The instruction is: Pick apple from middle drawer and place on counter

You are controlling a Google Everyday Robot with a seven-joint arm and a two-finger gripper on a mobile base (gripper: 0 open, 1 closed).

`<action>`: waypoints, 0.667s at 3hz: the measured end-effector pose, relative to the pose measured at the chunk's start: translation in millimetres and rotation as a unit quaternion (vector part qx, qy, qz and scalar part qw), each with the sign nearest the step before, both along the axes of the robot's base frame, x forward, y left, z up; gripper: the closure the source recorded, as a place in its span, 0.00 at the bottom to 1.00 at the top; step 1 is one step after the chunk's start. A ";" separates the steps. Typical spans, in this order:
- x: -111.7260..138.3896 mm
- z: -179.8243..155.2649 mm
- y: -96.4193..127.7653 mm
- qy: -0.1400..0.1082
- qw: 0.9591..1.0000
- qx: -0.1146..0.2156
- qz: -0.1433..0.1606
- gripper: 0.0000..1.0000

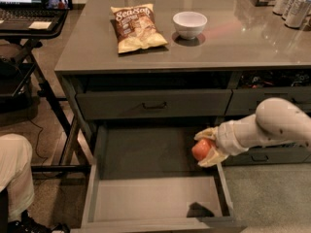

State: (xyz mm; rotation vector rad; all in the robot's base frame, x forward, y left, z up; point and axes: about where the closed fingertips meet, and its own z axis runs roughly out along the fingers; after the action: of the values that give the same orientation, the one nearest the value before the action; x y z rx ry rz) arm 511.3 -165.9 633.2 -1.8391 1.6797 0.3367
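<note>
The red-orange apple (201, 149) is held in my gripper (206, 147), whose pale fingers close around it. The gripper holds it above the right side of the open middle drawer (146, 198), well off the drawer floor, with its shadow on the floor near the front right corner. My white arm (272, 127) reaches in from the right. The grey-brown counter (233, 40) lies above and behind, higher than the apple.
A chip bag (137, 27) and a white bowl (189, 24) sit on the counter. Cans (291, 4) stand at its back right. The shut upper drawer (154, 104) is just above the apple. A black desk with a laptop (29, 13) and a person's leg (17, 174) are at left.
</note>
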 end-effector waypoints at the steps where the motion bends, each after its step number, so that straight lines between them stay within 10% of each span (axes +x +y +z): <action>1: 26.6 55.7 -15.1 -0.027 0.999 0.014 -0.034 1.00; 2: 50.0 109.0 -33.5 -0.055 0.994 0.027 -0.087 1.00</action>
State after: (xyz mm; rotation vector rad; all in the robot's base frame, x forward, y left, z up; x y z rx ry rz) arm 561.3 -199.5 742.2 -1.6285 1.7230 0.2022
